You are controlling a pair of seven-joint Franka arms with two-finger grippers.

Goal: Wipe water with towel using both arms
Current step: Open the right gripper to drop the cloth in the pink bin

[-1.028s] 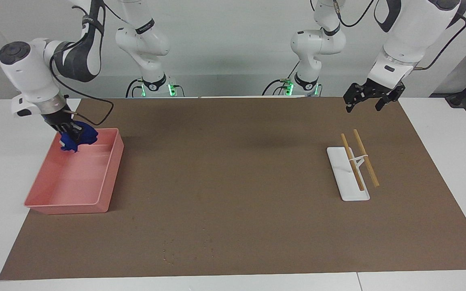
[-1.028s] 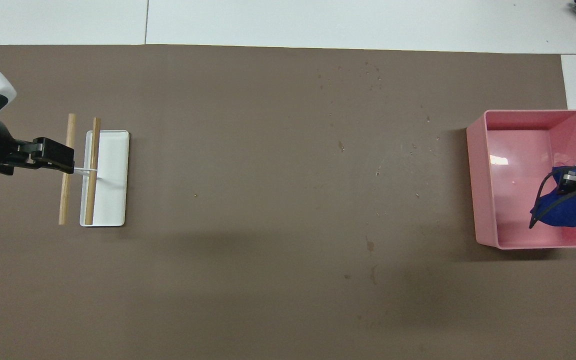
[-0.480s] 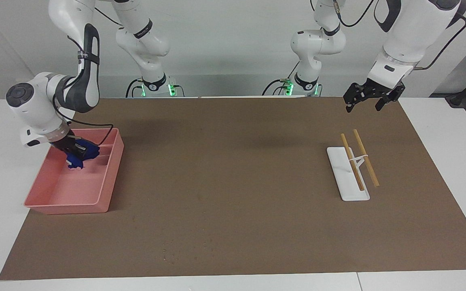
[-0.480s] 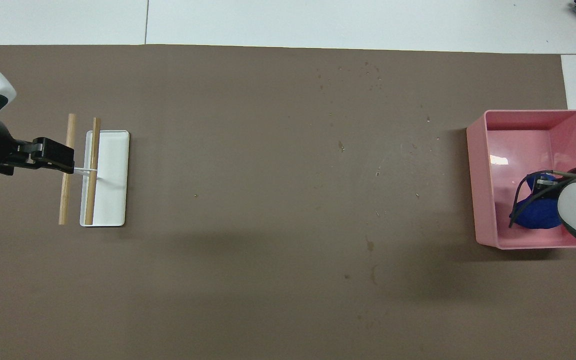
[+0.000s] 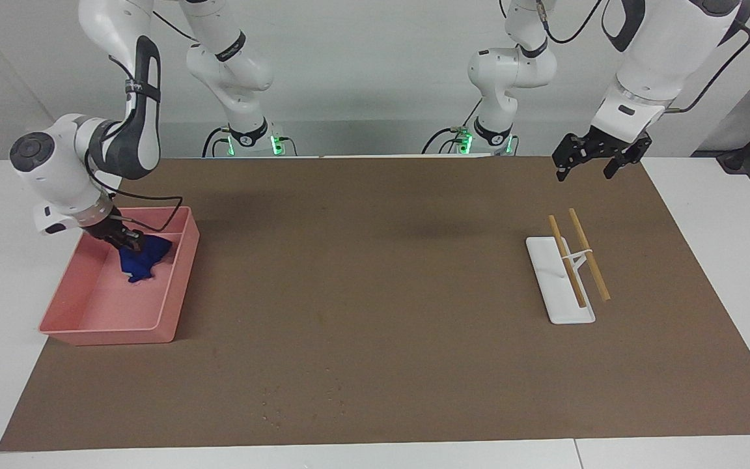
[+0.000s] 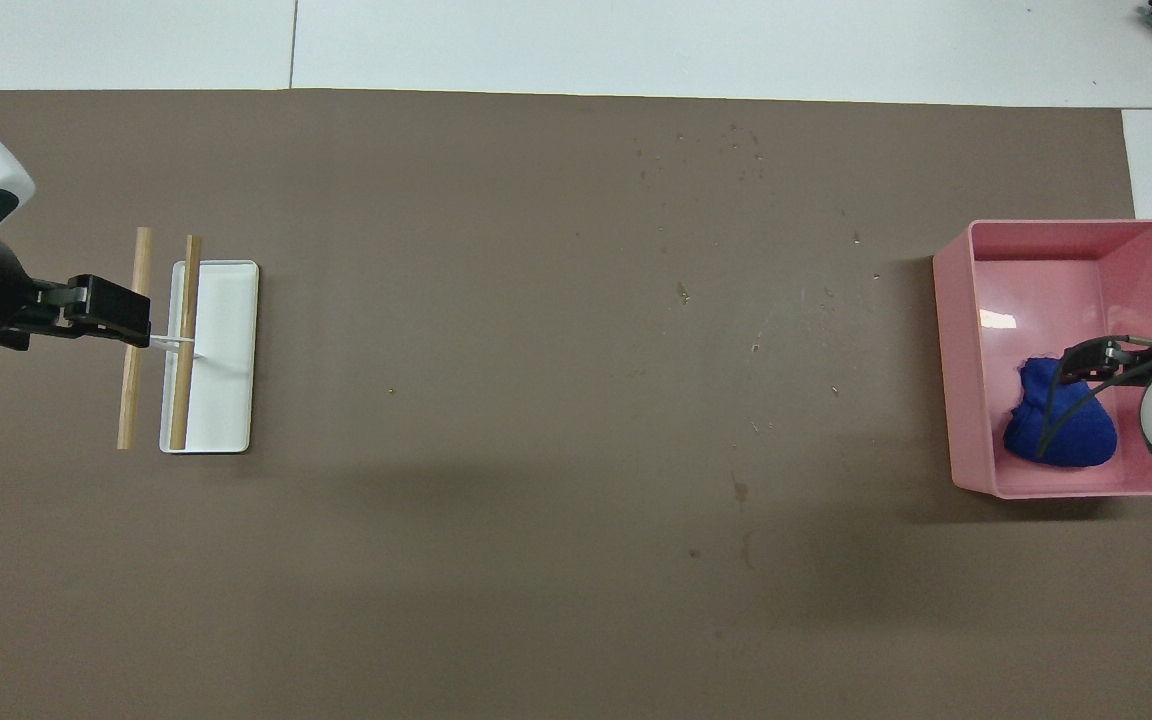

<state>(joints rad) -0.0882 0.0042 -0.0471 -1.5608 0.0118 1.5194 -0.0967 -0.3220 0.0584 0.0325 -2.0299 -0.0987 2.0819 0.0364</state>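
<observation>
The royal-blue towel lies crumpled on the floor of the pink tray, at the end of the tray nearer to the robots. It also shows in the overhead view, inside the tray. My right gripper reaches down into the tray and touches the top of the towel. My left gripper is open and empty, raised over the mat near the left arm's end; it waits. Small wet specks dot the brown mat farther from the robots.
A white flat stand with two wooden rods sits toward the left arm's end, under the left gripper in the overhead view. The brown mat covers the white table.
My right gripper came down into the pink tray with the towel and slid it toward the table's middle. The towel now lies more spread on the tray floor. The left arm has not moved.
</observation>
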